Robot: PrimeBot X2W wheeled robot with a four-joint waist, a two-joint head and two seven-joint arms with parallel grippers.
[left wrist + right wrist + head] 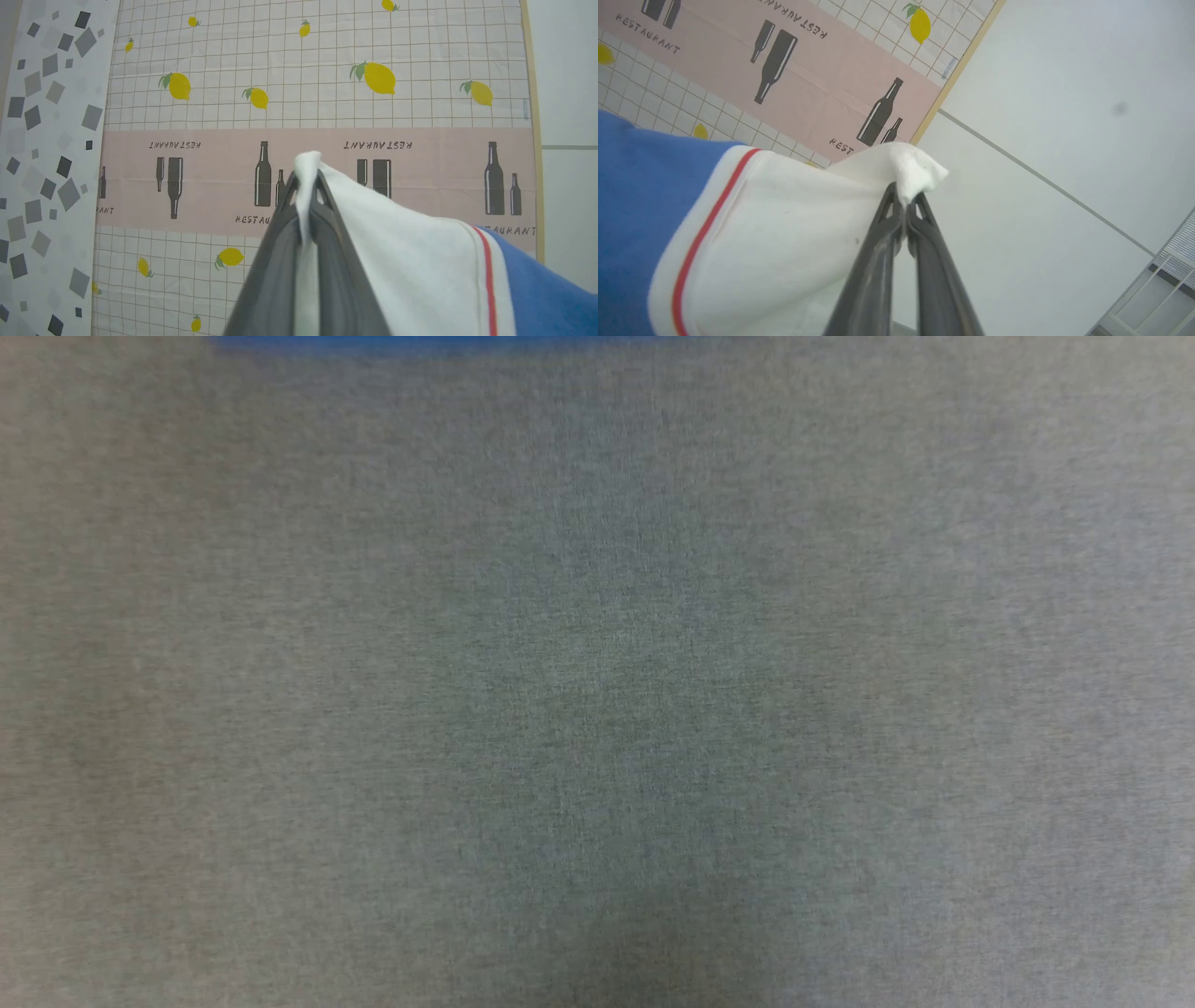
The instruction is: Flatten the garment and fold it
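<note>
The garment (pixel 420 261) is a blue T-shirt with white sleeves edged by a thin red stripe. In the left wrist view my left gripper (pixel 308 179) is shut on a fold of white sleeve cloth, which pokes out above the fingertips; the blue body trails off to the lower right. In the right wrist view my right gripper (pixel 905 198) is shut on the other white sleeve of the garment (pixel 775 224), with blue cloth hanging to the left. A thin strip of the blue garment (pixel 420 342) shows at the top edge of the head view.
Grey cloth (pixel 597 691) covers the head view. A wall hanging printed with lemons, bottles and a grid is in front of the left gripper, beside a grey-speckled sheet (pixel 46 140). White wall (pixel 1064 116) lies past the hanging's edge (pixel 966 60).
</note>
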